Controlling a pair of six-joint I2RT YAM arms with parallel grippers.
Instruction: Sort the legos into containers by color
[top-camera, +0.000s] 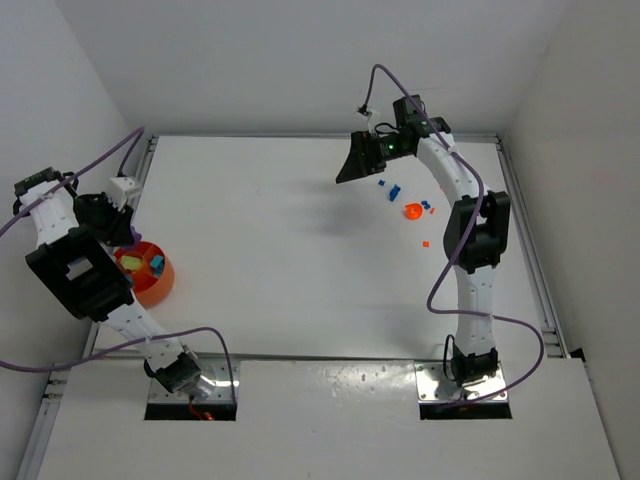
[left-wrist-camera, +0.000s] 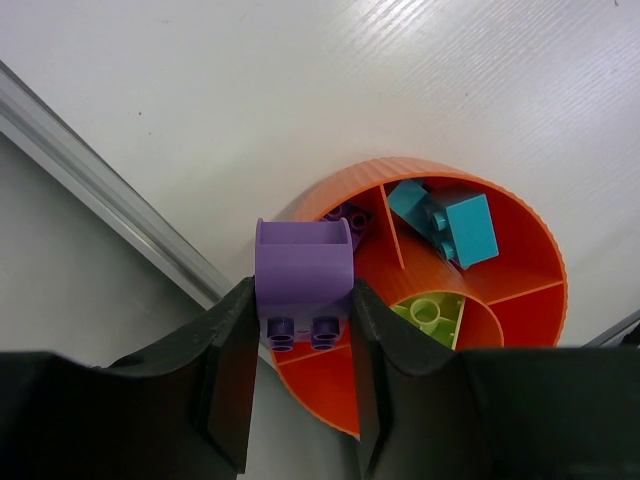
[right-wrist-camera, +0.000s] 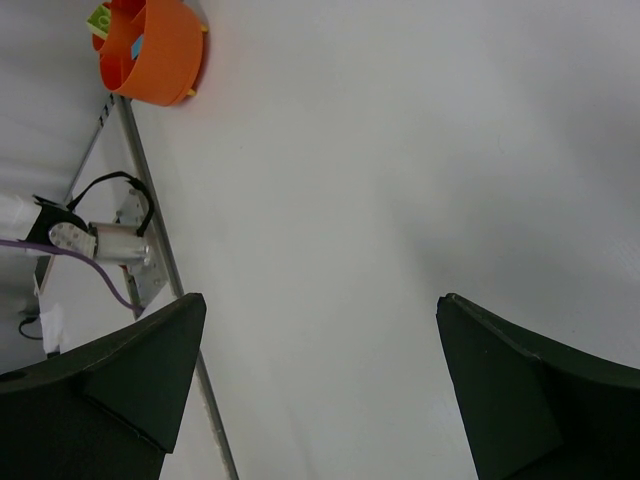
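A purple lego (left-wrist-camera: 303, 265) sits between the fingers of my left gripper (left-wrist-camera: 302, 290), which is shut on it just above the back-left rim of the orange container (left-wrist-camera: 520, 230). The container (top-camera: 158, 290) is round and split into wedges. One wedge holds a small purple piece (left-wrist-camera: 348, 215), another a cyan lego (left-wrist-camera: 455, 228), and the round middle compartment a green lego (left-wrist-camera: 430, 315). My right gripper (top-camera: 352, 165) hangs open and empty over bare table at the back, left of loose blue legos (top-camera: 394, 190) and an orange lego (top-camera: 413, 211).
A metal rail (left-wrist-camera: 110, 195) runs along the table's left edge beside the container. More small blue pieces (top-camera: 430, 209) and a tiny orange bit (top-camera: 424, 243) lie near the right arm's elbow. The right wrist view shows the container (right-wrist-camera: 160, 70) far off.
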